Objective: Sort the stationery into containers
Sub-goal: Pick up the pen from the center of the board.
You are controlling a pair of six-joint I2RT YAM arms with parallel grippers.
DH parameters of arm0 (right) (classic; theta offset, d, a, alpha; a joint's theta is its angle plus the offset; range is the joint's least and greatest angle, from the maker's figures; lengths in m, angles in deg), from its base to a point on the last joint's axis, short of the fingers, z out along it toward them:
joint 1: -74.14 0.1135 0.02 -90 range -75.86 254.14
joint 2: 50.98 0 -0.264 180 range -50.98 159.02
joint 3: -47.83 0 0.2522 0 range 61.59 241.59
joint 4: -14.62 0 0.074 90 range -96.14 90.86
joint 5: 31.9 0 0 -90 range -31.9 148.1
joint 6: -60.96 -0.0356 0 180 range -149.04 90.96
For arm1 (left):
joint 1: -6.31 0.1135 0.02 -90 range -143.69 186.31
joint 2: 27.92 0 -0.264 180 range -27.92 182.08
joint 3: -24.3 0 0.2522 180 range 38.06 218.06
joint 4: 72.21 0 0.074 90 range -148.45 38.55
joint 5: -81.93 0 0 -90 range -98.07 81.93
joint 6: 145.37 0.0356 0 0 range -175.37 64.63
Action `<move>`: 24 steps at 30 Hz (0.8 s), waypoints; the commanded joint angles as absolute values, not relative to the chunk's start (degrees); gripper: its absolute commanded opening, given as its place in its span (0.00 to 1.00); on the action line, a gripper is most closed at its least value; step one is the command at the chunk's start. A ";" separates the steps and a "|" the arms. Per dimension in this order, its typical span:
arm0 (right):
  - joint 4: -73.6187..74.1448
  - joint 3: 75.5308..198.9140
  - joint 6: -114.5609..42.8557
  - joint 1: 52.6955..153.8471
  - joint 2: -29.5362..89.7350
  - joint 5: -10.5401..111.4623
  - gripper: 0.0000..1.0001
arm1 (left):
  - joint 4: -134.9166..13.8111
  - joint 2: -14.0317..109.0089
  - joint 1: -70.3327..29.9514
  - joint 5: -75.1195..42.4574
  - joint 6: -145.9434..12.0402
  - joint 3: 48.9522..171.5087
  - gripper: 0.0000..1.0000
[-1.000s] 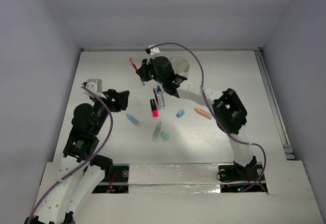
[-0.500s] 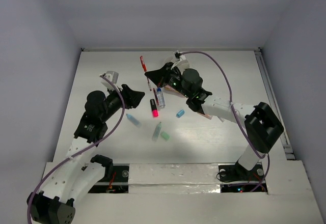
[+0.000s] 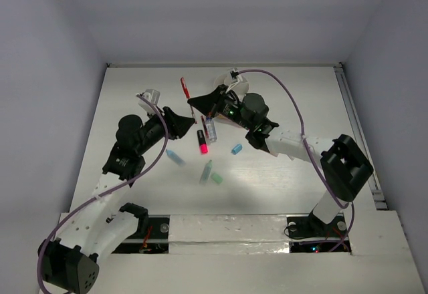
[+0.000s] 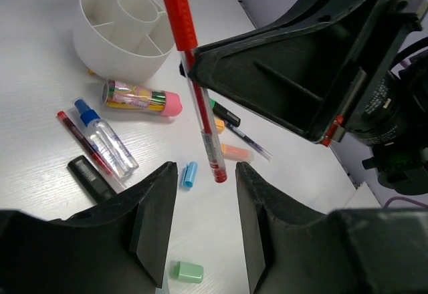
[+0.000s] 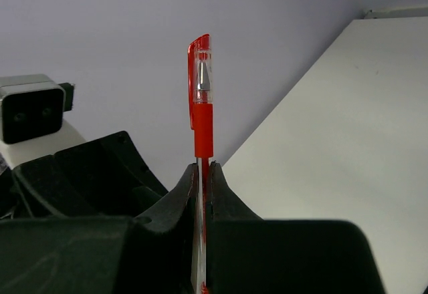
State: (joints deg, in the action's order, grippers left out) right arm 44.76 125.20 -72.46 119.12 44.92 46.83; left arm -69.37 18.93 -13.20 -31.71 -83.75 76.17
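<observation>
My right claw (image 5: 202,174) is clamped on the red pen (image 5: 201,107), holding it upright off the bench (image 3: 134,93); my left claw (image 4: 204,168), jaws apart, points at its lower end.

Colour rundown: the red pen (image 5: 201,120) is capped and gripped in bright red, with a clear barrel, and a silvery tip can be seen through the cap. The cup (image 4: 124,30) is plain white, and so is the bench (image 3: 301,93), which is faintly grained. The fat marker (image 4: 142,98) is capped in pink and wrapped in a busy multicoloured label. The clear pen (image 4: 105,138) is topped in blue. The thin pen (image 4: 83,143) is done in dark red, the stub (image 4: 92,178) in black, the small cap (image 4: 189,174) in light blue, the green piece (image 4: 186,272) in mint, and the orange piece (image 4: 235,152) in pale orange. The left gripper (image 4: 206,174) and right gripper (image 5: 202,174) are finished in matte black.
</observation>
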 commanded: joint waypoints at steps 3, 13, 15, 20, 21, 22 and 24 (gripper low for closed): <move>49.81 125.31 -75.00 118.97 42.53 42.73 0.00 | -73.83 19.81 -13.47 -32.15 -84.29 76.47 0.36; 51.92 124.52 -77.82 119.58 43.24 38.33 0.00 | -77.70 21.30 -15.04 -34.08 -85.78 75.50 0.28; 52.71 124.17 -78.60 119.58 43.41 37.71 0.00 | -77.79 21.83 -15.05 -33.82 -86.04 75.33 0.11; 53.07 122.94 -79.31 119.58 42.98 36.22 0.00 | -76.03 22.01 -15.05 -31.54 -86.22 75.68 0.00; 52.72 122.85 -79.31 119.58 42.54 35.78 0.02 | -75.59 21.66 -15.05 -31.45 -86.05 76.20 0.00; 52.02 122.94 -78.96 119.58 42.10 35.52 0.15 | -74.98 21.48 -15.05 -31.10 -85.26 76.55 0.00; 47.56 123.90 -75.99 119.58 40.35 34.73 0.42 | -71.56 21.13 -15.05 -30.49 -83.86 78.30 0.00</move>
State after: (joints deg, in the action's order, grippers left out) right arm 48.58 123.24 -77.72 118.79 44.52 38.62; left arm -72.19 22.06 -14.97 -31.84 -86.33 75.91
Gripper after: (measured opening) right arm 0.312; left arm 0.073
